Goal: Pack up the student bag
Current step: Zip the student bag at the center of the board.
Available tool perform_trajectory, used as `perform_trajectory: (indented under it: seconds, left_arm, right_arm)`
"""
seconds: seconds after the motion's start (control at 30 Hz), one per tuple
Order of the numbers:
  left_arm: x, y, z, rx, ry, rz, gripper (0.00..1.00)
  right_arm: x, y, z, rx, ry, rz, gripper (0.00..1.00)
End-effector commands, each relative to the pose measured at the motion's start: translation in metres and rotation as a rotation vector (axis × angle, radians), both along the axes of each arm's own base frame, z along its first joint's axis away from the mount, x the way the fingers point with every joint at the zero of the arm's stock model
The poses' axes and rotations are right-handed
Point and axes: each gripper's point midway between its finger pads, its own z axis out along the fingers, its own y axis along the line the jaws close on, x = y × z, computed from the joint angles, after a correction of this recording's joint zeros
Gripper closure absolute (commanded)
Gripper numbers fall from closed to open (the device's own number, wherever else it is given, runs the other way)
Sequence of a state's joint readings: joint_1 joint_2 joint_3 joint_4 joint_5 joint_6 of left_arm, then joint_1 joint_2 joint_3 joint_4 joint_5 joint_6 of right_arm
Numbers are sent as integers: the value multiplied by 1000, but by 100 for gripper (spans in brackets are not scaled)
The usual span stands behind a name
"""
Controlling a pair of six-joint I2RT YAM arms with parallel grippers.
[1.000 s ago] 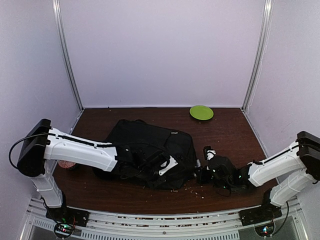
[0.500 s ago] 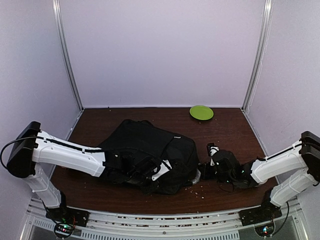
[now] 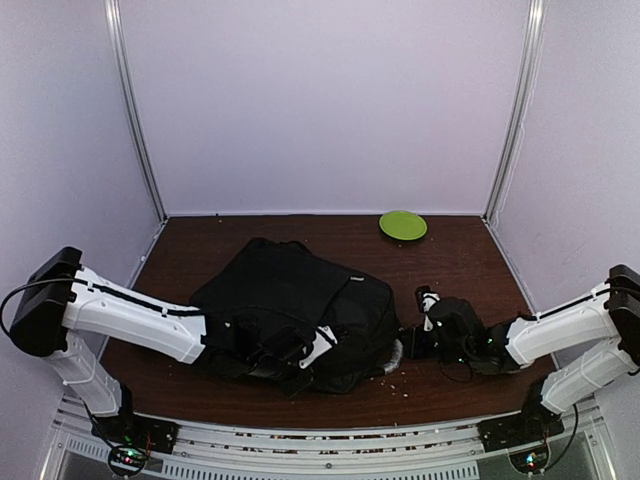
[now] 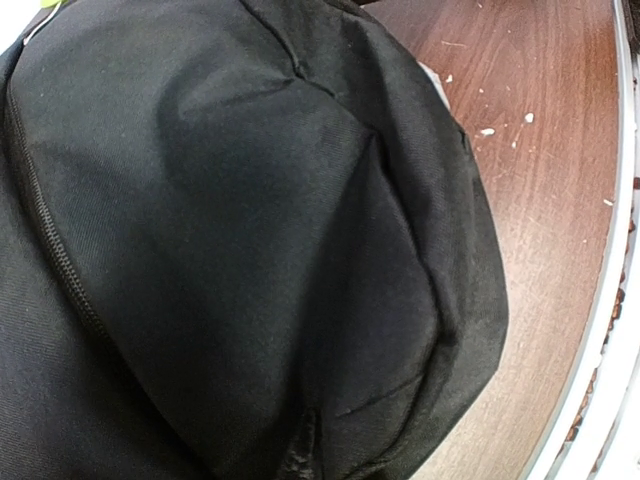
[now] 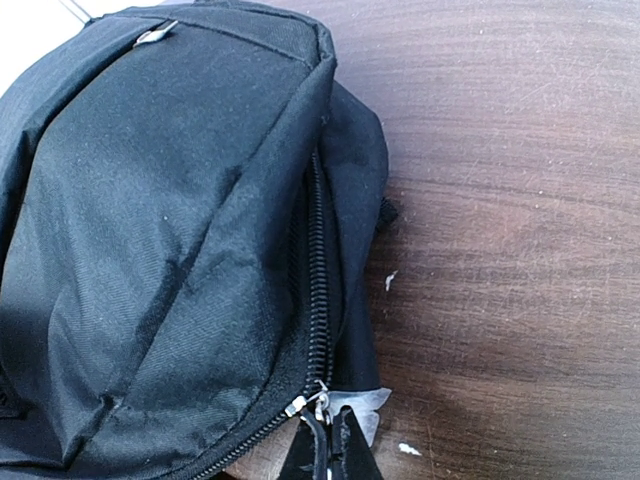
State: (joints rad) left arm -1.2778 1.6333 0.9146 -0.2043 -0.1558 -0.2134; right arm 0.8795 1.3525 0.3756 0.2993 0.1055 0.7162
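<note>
Evidently the student bag (image 3: pixel 290 290), lying mid-way across the table (image 3: pixel 460 262), has stayed roughly in place, with the left gripper (image 3: pixel 300 352) closed narrow at its near side, while the right gripper (image 5: pixel 331 432) stays pinched on the zipper pull (image 5: pixel 318 403): zipping appears underway.

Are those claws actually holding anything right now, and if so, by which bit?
The right gripper pinches the backpack by its zipper pull. The left gripper is shut against the backpack; a hold cannot be told.
</note>
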Motion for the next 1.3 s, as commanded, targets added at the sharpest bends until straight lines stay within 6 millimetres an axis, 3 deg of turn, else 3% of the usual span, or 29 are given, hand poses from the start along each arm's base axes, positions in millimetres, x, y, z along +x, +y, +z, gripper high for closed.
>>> perform_trajectory:
  seconds: [0.0,0.07,0.17,0.23,0.27,0.3,0.43,0.53,0.67,0.7,0.8,0.9,1.0,1.1,1.27]
  left_arm:
    - [-19,45,-36,169,87,30,87]
    - [-16,43,-30,143,74,45,63]
    - [-9,45,-15,93,36,87,44]
    - [-2,48,-3,58,4,128,25]
    - [1,51,4,39,-9,156,6]
    - [4,53,11,20,-24,180,3]
    - [18,68,50,-108,-74,320,2]
    - [30,91,78,-243,-92,490,2]
    - [37,117,81,-395,23,683,2]
    - [38,126,66,-472,122,761,2]
    - [44,127,53,-573,208,818,2]
    - [59,136,39,-588,253,884,2]
    - [74,132,32,-620,308,876,6]
    - [93,126,24,-589,327,860,16]
    - [132,108,35,-602,315,793,39]
  right_arm:
    - [1,-20,-3,-35,-2,-35,100]
    - [-7,-15,4,-15,1,8,92]
    - [-16,-12,23,11,-12,55,65]
    - [-21,-13,39,18,-26,82,50]
    - [-22,-14,48,19,-37,89,44]
    - [-22,-15,56,22,-51,94,37]
    - [-16,-18,91,34,-104,86,23]
    - [5,-17,117,61,-133,34,20]
    - [38,-7,131,96,-135,-18,20]
    - [61,8,131,118,-116,-23,20]
    - [86,24,115,101,-63,-25,21]
    - [100,36,91,61,-6,-18,23]
    - [108,40,65,30,63,-21,28]
    - [106,42,46,26,118,-10,43]
    - [84,44,43,107,132,3,75]
